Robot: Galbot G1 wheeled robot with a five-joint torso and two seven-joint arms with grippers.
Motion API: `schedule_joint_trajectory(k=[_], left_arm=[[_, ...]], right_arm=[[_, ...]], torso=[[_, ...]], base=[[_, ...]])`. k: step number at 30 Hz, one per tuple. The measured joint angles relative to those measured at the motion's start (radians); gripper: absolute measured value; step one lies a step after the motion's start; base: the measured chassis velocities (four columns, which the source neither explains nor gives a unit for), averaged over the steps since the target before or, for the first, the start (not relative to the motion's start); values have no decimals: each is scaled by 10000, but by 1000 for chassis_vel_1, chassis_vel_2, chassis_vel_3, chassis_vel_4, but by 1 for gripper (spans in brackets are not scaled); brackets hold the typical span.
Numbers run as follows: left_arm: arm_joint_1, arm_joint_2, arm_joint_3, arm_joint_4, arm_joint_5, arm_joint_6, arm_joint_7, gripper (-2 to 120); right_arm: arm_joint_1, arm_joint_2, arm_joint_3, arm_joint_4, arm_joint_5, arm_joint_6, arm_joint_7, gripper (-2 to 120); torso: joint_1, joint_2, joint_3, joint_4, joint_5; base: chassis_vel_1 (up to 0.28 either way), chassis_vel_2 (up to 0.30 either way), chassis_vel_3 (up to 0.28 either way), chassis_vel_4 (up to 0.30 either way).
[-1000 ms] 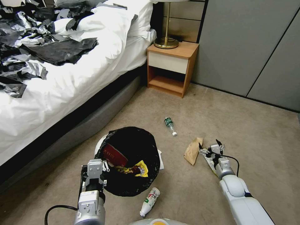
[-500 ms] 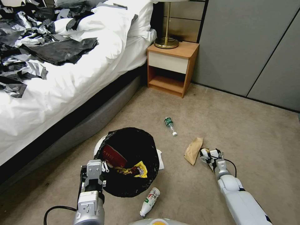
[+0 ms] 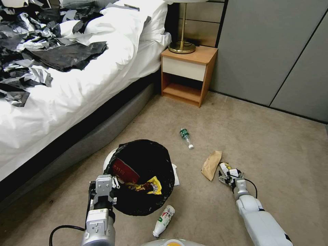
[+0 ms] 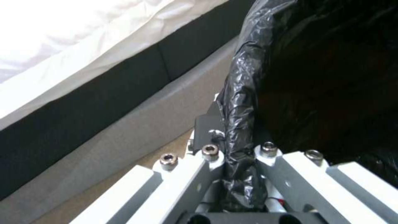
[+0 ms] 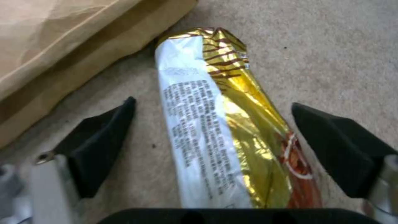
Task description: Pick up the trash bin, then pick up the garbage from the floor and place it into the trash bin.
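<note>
**Right gripper lines up on a snack wrapper while the left holds the bin**

Beige carpet beside a bed [image 3: 51, 102] fills the head view, with a wooden nightstand [image 3: 187, 73] against the far wall. Low on the robot's left, the left gripper [image 3: 104, 186] grips the left rim of the trash bin [image 3: 141, 176], whose black liner already holds a red packet and a yellow wrapper. On the right, the right gripper [image 3: 228, 175] is down at the floor over a yellow snack wrapper [image 3: 224, 168], just beside a brown paper bag [image 3: 211, 165]. A green-labelled bottle [image 3: 185, 137] lies farther off toward the nightstand, and a white bottle [image 3: 164, 219] lies on the near side of the bin.

From the left wrist, the jaws are closed tight on the liner-covered rim of the trash bin [image 4: 244, 130], with the bed's base [image 4: 124, 102] just behind.

From the right wrist, the jaws stand wide, one black pad [image 5: 104, 140] on each side of the snack wrapper [image 5: 224, 130], which lies flat on the carpet between them; the paper bag [image 5: 62, 40] sits close by.

To do this grasp well, I judge the pads should press right down onto the carpet before closing, since the foil is thin and slick, and stay clear of the bag's edge so only the wrapper lifts.
</note>
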Motion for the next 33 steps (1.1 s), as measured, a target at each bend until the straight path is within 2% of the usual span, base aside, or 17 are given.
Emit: schedule_joint_trajectory(k=[6,8,10,12,19,22,27,28,32,33], left_arm=[[0,0,17,8,5,-12,-6,0],[5,5,11,8,5,-18,-11,0],[5,5,12,8,5,-21,-12,0],[4,5,23,8,4,-29,-14,0],[-3,5,48,8,5,-39,-17,0],[1,7,52,8,8,-45,-20,0],[2,3,73,8,22,-50,-22,0],[3,-2,78,8,29,-54,-22,0],[11,-3,85,4,40,-61,-22,0],[11,-3,85,4,40,-61,-22,0]], right_arm=[[-90,20,-9,40,7,4,54,76],[-110,21,-9,39,17,4,69,68],[-123,23,-7,39,21,5,74,66],[-151,23,-1,40,30,6,100,59],[-222,23,39,45,48,8,106,45],[-276,-20,94,82,63,7,111,33],[-315,-44,156,111,88,8,154,23],[-339,-55,186,126,96,13,173,17],[-382,-52,188,193,100,36,174,4],[-382,-52,188,193,100,36,174,4]], torso=[[0,0,0,1,4],[0,0,1,1,4],[0,0,1,2,5],[0,0,1,3,6],[0,0,1,5,8],[0,0,2,6,6],[1,0,3,0,2],[1,-1,4,-4,-3],[1,-2,4,-2,7],[1,-2,4,-2,7]], base=[[0,0,0,0],[0,0,0,0],[0,0,0,0],[0,0,0,0],[0,0,0,0],[0,0,0,0],[0,0,0,0],[0,0,0,0],[0,0,0,0],[0,0,0,0]])
